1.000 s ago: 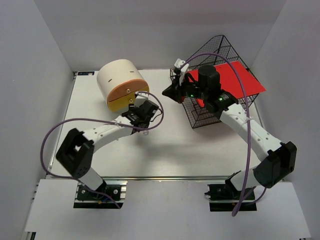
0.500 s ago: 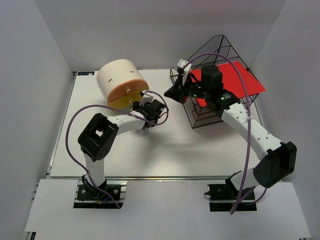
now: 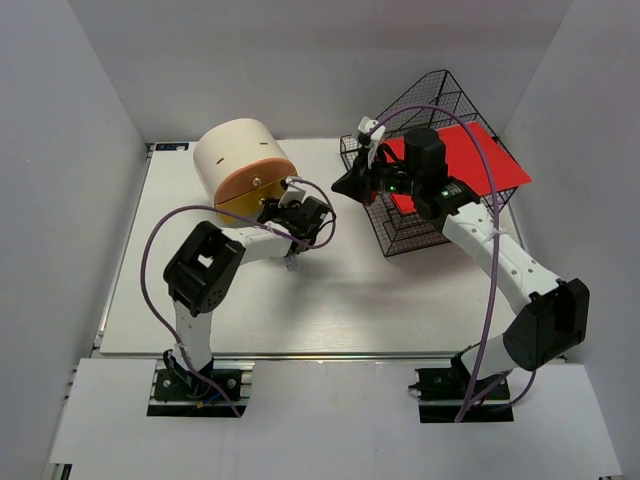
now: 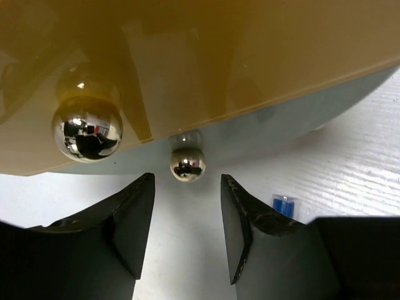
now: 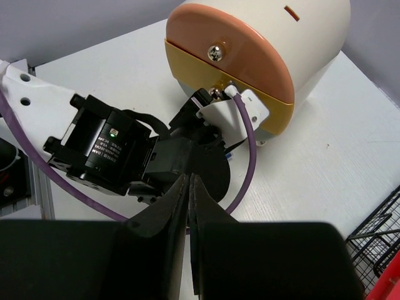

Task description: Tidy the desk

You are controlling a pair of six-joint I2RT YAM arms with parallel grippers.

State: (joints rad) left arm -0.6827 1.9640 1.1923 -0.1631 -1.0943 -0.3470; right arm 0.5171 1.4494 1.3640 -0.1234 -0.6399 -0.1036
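While the desk [image 3: 200,310] shows open white surface from its near rail to the middle, the left gripper [image 4: 186,187] gapes just short of the lower chrome knob [image 4: 188,164] on the round drawer box [image 3: 240,165]. The right gripper [image 5: 189,187] is pinched together, gripping nothing. Far right is a tilted wire basket [image 3: 430,100] with a red sheet [image 3: 470,155] across its top.

On the desk [image 3: 200,300], a drawer box [image 3: 235,155] stands at the far left and a wire basket [image 3: 440,100] at the far right, with a flat sheet [image 3: 480,160] across the basket's top. The left end effector [image 4: 187,187] sits just before the box, with the lower knob [image 4: 187,164] just ahead of the gap between its fingers. The right end effector [image 5: 189,194] hangs between box and basket.
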